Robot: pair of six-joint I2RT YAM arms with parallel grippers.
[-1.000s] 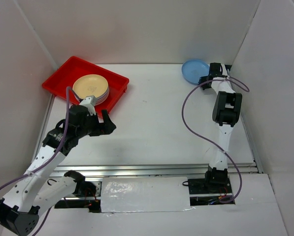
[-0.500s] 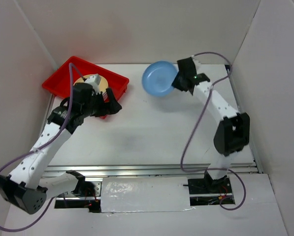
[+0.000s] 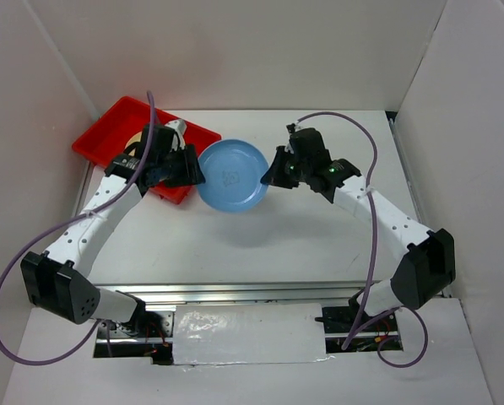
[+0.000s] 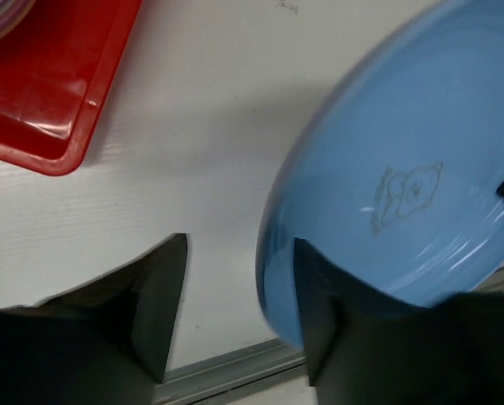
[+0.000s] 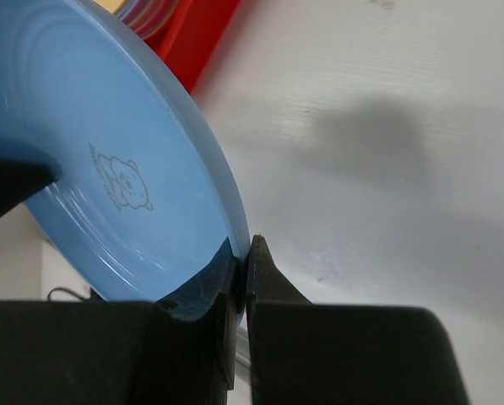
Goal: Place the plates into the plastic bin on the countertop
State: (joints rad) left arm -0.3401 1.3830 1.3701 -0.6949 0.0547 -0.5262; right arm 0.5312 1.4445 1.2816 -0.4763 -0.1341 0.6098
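A blue plate point(image 3: 232, 175) with a small bear mark hangs tilted above the countertop point(image 3: 235, 245), just right of the red plastic bin point(image 3: 108, 135). My right gripper point(image 3: 268, 175) is shut on the plate's right rim; the right wrist view shows the rim pinched between both fingers point(image 5: 245, 253). My left gripper point(image 3: 197, 173) is at the plate's left rim. In the left wrist view its jaws point(image 4: 240, 243) stand apart astride that rim, one finger over the plate's face point(image 4: 403, 169). A stack of plates point(image 3: 136, 139) lies in the bin, mostly hidden by the left arm.
The bin's near corner point(image 4: 57, 101) lies beside the left gripper, and its rim point(image 5: 205, 34) shows behind the plate. White walls close in the left, back and right sides. A metal rail point(image 3: 260, 291) runs along the front edge.
My right arm has carried the blue plate from the far right corner to beside the bin. My left arm has moved from beside the bin to the plate's left rim.
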